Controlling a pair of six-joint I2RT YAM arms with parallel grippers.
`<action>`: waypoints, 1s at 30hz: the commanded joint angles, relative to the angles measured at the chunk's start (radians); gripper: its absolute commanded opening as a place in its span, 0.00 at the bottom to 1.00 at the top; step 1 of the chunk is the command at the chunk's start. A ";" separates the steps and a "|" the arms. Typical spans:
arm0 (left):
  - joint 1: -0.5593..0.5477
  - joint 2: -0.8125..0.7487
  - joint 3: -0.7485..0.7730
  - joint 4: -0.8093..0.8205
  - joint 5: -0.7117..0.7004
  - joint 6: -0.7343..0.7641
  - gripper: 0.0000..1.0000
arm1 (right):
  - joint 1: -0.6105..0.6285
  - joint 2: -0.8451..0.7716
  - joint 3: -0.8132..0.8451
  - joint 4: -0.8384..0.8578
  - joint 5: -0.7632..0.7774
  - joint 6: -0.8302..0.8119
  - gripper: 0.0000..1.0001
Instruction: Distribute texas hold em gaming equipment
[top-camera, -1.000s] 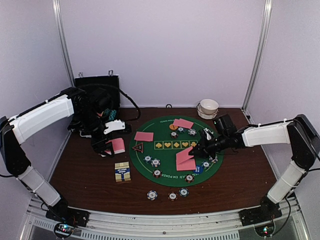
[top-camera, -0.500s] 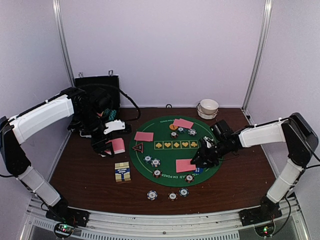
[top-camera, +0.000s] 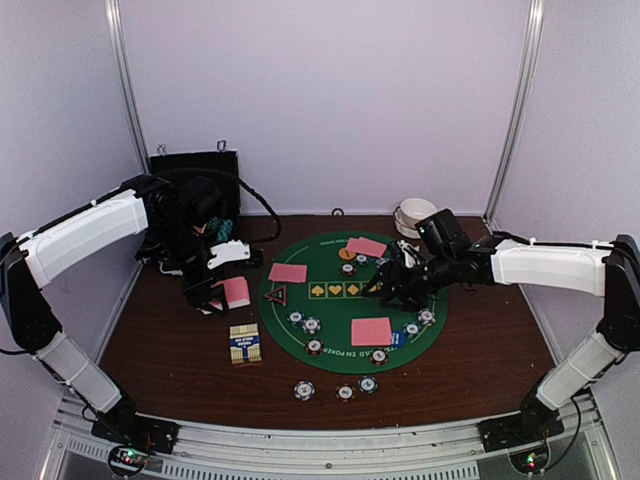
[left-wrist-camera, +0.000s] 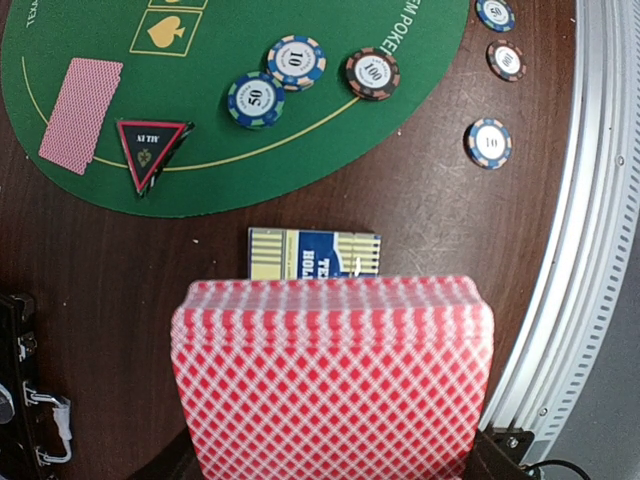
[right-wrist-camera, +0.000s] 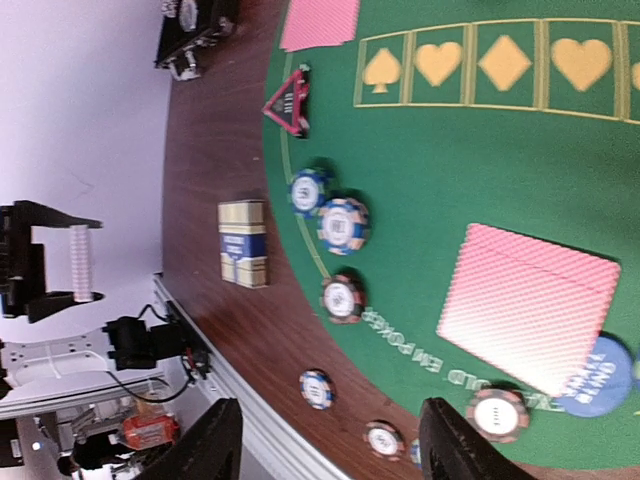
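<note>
Left end effector (top-camera: 224, 293) is clamped on the deck of pink-backed cards (left-wrist-camera: 330, 375), off the left edge of the green mat (top-camera: 340, 318). Right end effector (top-camera: 394, 289) hangs over the mat's right half, fingers spread, holding nothing. Dealt cards (top-camera: 371, 331) lie face down on the mat's near part, touching the blue button (right-wrist-camera: 592, 378).

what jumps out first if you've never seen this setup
The round green poker mat in the middle of the dark table, dotted with striped chips, draws the eye first. Next comes the thick deck of pink-backed cards clamped in the left gripper just off the mat's left edge, filling the left wrist view. The right gripper hangs open over the mat's right half, near two cards lying back up.
</note>
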 joint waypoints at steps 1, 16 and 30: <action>0.003 -0.012 0.009 -0.002 0.030 0.000 0.00 | 0.109 0.051 0.069 0.255 -0.045 0.187 0.67; 0.003 -0.009 0.029 0.000 0.020 -0.004 0.00 | 0.300 0.372 0.289 0.706 -0.095 0.434 0.77; 0.003 -0.008 0.032 0.000 0.019 -0.003 0.00 | 0.364 0.552 0.454 0.777 -0.129 0.493 0.77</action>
